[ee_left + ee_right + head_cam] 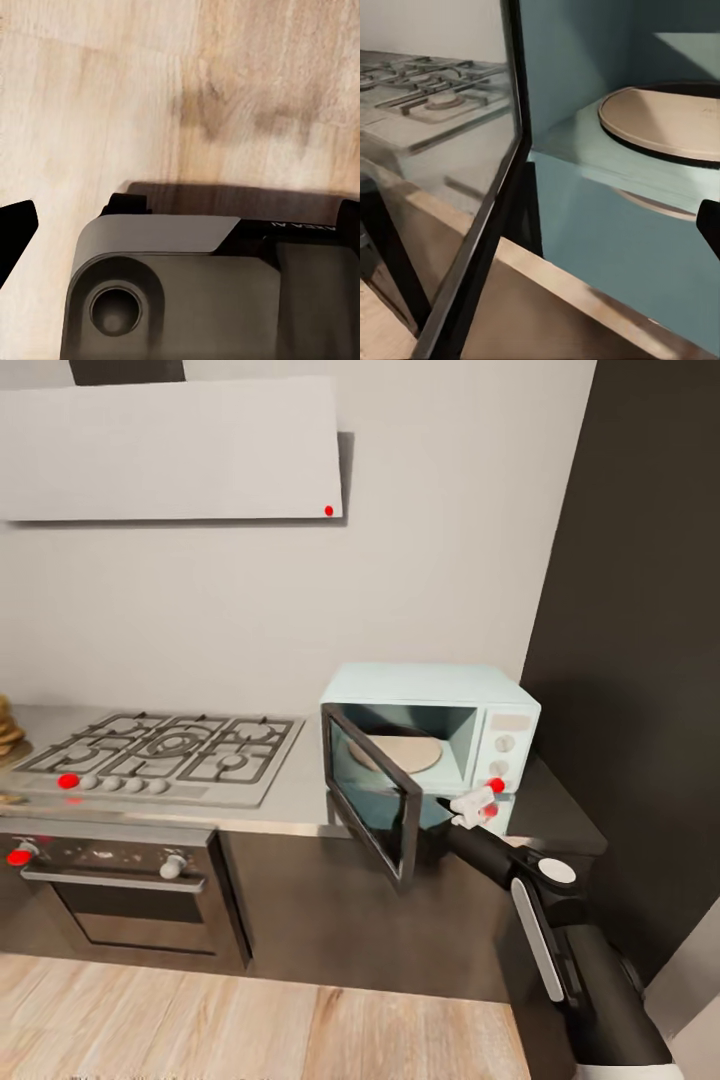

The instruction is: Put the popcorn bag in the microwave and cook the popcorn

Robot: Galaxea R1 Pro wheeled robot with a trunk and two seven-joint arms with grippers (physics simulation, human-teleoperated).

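We see countertop (290, 800) along grey wall, gas hob (160, 755) on it, oven (120, 890) below. Microwave (440, 735) at countertop's right end, door (372, 800) swung open, turntable (667, 120) bare. Right gripper (478, 802) just before microwave front; finger spread we cannot tell. Popcorn bag unseen by us.

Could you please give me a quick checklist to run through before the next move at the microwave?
1. Microwave door open: ok, it swings out toward the robot.
2. Turntable bare and cavity free: ok, nothing lies on it.
3. Right gripper at the microwave's front: ok, beside the open door's edge.
4. Popcorn bag in hand: cannot tell; no bag shows at the right gripper.
5. Left gripper state: cannot tell; its wrist view looks at wood floor.
6. Hob clear of the arm: ok, it lies well to the left.
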